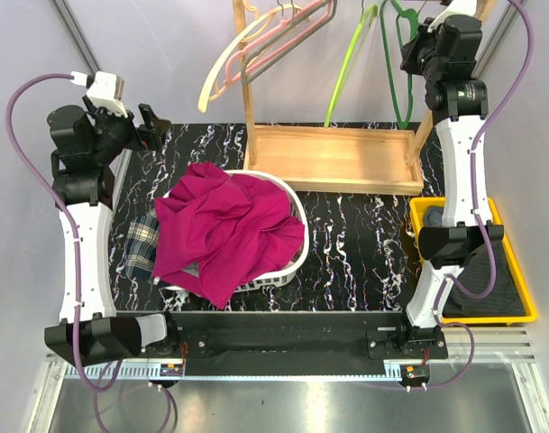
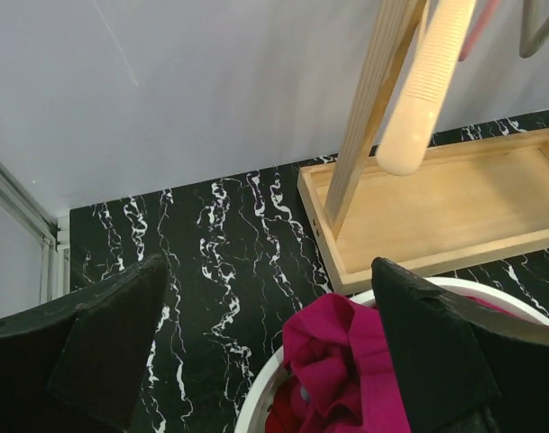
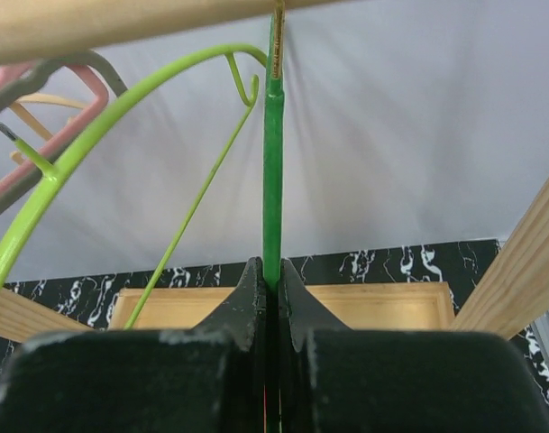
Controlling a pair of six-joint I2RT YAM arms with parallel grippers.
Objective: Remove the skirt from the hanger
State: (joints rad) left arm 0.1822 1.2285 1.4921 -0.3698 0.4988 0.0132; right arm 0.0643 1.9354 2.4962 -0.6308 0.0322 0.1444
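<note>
Skirt (image 1: 224, 230), 1 magenta heap, fills the 1 white basket (image 1: 298, 257) on the table (image 1: 364, 234) in the top view, spilling over its near rim, so it could slide out. 5 hangers (image 1: 208, 90) hang on the far rack (image 1: 333, 158).

Left wrist view: the left claw (image 2: 269, 302) gapes, empty, over the table's far left.

Right wrist view: the right claw (image 3: 272, 280) is clamped on the dark green hanger (image 3: 272, 180). Pulling could snag the lime hanger (image 3: 148, 86) beside it.

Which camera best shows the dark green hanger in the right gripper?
Right wrist: the dark green hanger runs up the centre, clamped in the right gripper. Top external shows it small and partly hidden; left wrist shows nothing of it.
</note>
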